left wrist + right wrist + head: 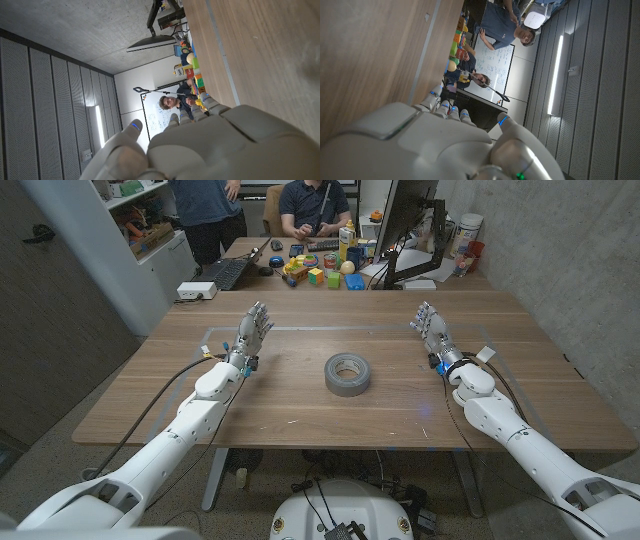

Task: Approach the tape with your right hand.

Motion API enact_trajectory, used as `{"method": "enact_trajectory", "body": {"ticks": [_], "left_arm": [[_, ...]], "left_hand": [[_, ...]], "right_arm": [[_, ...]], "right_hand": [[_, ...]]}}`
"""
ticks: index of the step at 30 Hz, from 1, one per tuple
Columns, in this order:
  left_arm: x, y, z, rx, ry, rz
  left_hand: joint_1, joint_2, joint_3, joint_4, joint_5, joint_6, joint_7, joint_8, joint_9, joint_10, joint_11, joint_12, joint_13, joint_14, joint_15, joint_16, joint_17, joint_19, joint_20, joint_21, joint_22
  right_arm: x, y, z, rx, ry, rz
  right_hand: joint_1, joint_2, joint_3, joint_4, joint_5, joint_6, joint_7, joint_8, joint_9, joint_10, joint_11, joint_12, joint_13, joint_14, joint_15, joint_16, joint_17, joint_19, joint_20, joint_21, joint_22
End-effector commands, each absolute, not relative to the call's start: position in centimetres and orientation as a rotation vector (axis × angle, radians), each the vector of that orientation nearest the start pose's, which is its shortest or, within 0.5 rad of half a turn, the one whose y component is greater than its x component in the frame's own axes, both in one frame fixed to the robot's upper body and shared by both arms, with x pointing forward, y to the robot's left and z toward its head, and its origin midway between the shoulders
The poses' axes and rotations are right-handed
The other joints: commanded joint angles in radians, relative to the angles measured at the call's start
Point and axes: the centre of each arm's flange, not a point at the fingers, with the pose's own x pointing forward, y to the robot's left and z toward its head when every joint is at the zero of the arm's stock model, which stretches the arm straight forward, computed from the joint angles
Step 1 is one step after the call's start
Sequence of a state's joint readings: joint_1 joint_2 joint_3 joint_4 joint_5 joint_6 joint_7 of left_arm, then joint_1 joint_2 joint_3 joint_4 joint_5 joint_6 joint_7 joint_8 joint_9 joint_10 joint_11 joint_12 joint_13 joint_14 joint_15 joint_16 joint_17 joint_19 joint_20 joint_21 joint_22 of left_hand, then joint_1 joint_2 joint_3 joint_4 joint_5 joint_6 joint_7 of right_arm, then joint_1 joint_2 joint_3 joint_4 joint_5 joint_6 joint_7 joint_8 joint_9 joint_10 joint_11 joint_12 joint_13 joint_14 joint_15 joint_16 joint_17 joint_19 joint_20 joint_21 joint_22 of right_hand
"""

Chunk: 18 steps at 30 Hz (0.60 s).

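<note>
Grey duct-tape roll (pixel 347 373) flat on wooden worktop (pixel 300 405), untouched. Right hand (pixel 437 335) well apart from roll, fingers apart, empty: approach not begun. Left hand (pixel 250 335) opposite side of roll, fingers apart, idle.

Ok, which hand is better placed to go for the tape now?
Right, by assignment: the tape lies about midway between both open hands. The right hand holds nothing, with bare table between it and the roll. The left hand is equally free.

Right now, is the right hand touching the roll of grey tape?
Apart. The head view shows bare wooden table between the right hand and the roll of grey tape, which lies flat mid-table.
</note>
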<state>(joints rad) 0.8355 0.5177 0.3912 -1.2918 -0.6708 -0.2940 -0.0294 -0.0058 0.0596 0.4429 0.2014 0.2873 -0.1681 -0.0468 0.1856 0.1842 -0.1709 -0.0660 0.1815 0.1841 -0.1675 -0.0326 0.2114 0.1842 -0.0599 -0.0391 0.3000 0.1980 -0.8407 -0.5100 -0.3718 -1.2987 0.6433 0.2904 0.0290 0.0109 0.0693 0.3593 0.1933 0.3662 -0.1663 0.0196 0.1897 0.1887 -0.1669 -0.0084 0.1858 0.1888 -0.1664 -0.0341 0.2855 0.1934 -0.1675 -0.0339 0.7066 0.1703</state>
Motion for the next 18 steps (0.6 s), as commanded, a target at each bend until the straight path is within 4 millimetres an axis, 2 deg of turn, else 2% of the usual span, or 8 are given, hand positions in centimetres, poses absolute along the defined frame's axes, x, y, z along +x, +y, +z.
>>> {"method": "enact_trajectory", "body": {"ticks": [1, 5, 8, 10, 12, 13, 15, 18], "left_arm": [[65.62, 28.64, -3.42, -0.055, -0.58, -0.22], [65.67, 28.63, -3.46, -0.057, -0.58, -0.219], [65.7, 28.64, -3.46, -0.057, -0.58, -0.22], [65.72, 28.67, -3.45, -0.057, -0.58, -0.22], [65.74, 28.7, -3.46, -0.057, -0.58, -0.22], [65.76, 28.71, -3.46, -0.057, -0.579, -0.22], [65.82, 28.73, -3.48, -0.058, -0.581, -0.221], [65.92, 28.77, -3.51, -0.059, -0.581, -0.222]], "left_hand": [[-0.001, 0.132, 0.005, -0.001, 0.003, -0.109, -0.002, 0.004, 0.002, -0.05, -0.003, 0.007, 0.004, -0.042, -0.014, 0.004, 0.005, -0.008, -0.022, 0.006, 0.003], [-0.001, 0.132, 0.005, -0.001, 0.003, -0.106, -0.006, 0.005, 0.002, -0.047, -0.004, 0.008, 0.004, -0.041, -0.014, 0.004, 0.004, -0.006, -0.014, 0.006, 0.003], [-0.001, 0.132, 0.005, -0.001, 0.003, -0.104, -0.01, 0.006, 0.002, -0.045, -0.003, 0.008, 0.004, -0.04, -0.014, 0.005, 0.004, -0.005, -0.012, 0.006, 0.003], [-0.001, 0.132, 0.005, -0.001, 0.003, -0.103, -0.01, 0.007, 0.002, -0.045, -0.003, 0.009, 0.004, -0.039, -0.013, 0.005, 0.004, -0.005, -0.012, 0.006, 0.003], [-0.001, 0.132, 0.005, -0.001, 0.003, -0.1, -0.012, 0.008, 0.002, -0.042, -0.003, 0.01, 0.004, -0.038, -0.013, 0.006, 0.004, -0.003, -0.007, 0.006, 0.003], [-0.001, 0.132, 0.005, -0.001, 0.003, -0.096, -0.017, 0.009, 0.002, -0.04, -0.004, 0.01, 0.004, -0.037, -0.014, 0.006, 0.004, -0.002, -0.004, 0.006, 0.003], [0.0, 0.132, 0.005, -0.001, 0.003, -0.089, -0.022, 0.011, 0.002, -0.039, -0.004, 0.011, 0.004, -0.037, -0.014, 0.006, 0.004, 0.0, 0.0, 0.006, 0.003], [0.0, 0.132, 0.005, -0.001, 0.003, -0.084, -0.026, 0.013, 0.002, -0.035, -0.005, 0.012, 0.004, -0.035, -0.014, 0.006, 0.004, 0.001, 0.001, 0.007, 0.003]], "right_arm": [[65.36, -28.92, -3.24, 0.03, -0.584, 0.204], [65.34, -28.95, -3.34, 0.035, -0.59, 0.203], [65.34, -28.98, -3.34, 0.039, -0.59, 0.2], [65.32, -29.01, -3.32, 0.04, -0.594, 0.199], [65.27, -29.05, -3.29, 0.046, -0.594, 0.195], [65.24, -29.06, -3.27, 0.051, -0.594, 0.194], [65.15, -29.04, -3.19, 0.055, -0.605, 0.198], [64.86, -28.81, -2.91, 0.062, -0.619, 0.203]], "right_hand": [[-0.001, 0.123, 0.009, 0.001, 0.007, -0.006, -0.002, 0.004, 0.002, -0.035, -0.001, 0.007, 0.003, -0.09, -0.029, 0.007, 0.004, -0.095, -0.098, 0.005, 0.005], [-0.001, 0.121, 0.009, 0.001, 0.007, -0.007, -0.011, 0.004, 0.002, -0.028, -0.007, 0.009, 0.003, -0.086, -0.029, 0.008, 0.003, -0.102, -0.074, -0.001, 0.004], [-0.001, 0.12, 0.009, 0.0, 0.007, 0.001, -0.022, 0.007, 0.002, -0.018, -0.014, 0.013, 0.003, -0.076, -0.028, 0.011, 0.003, -0.093, -0.067, -0.001, 0.004], [-0.001, 0.115, 0.008, -0.002, 0.006, 0.016, -0.028, 0.011, 0.002, -0.006, -0.002, 0.015, 0.003, -0.061, -0.006, 0.015, 0.001, -0.08, -0.059, -0.001, 0.004], [0.002, 0.099, 0.001, -0.008, 0.003, 0.032, -0.032, 0.014, 0.003, 0.012, 0.004, 0.019, 0.003, -0.04, 0.011, 0.018, -0.002, -0.054, -0.017, 0.0, 0.003], [0.003, 0.083, -0.009, -0.012, 0.0, 0.041, -0.036, 0.015, 0.003, 0.021, 0.003, 0.02, 0.003, -0.029, 0.03, 0.017, -0.005, -0.032, 0.021, 0.002, 0.003], [0.007, 0.062, -0.023, -0.02, -0.004, 0.048, -0.035, 0.014, 0.004, 0.029, 0.004, 0.018, 0.003, -0.014, 0.058, 0.016, -0.008, -0.005, 0.067, 0.001, 0.003], [0.017, 0.032, -0.041, -0.034, -0.01, 0.065, -0.034, 0.016, 0.004, 0.048, 0.019, 0.022, 0.003, 0.023, 0.089, 0.018, -0.012, 0.029, 0.102, -0.001, 0.003]]}}
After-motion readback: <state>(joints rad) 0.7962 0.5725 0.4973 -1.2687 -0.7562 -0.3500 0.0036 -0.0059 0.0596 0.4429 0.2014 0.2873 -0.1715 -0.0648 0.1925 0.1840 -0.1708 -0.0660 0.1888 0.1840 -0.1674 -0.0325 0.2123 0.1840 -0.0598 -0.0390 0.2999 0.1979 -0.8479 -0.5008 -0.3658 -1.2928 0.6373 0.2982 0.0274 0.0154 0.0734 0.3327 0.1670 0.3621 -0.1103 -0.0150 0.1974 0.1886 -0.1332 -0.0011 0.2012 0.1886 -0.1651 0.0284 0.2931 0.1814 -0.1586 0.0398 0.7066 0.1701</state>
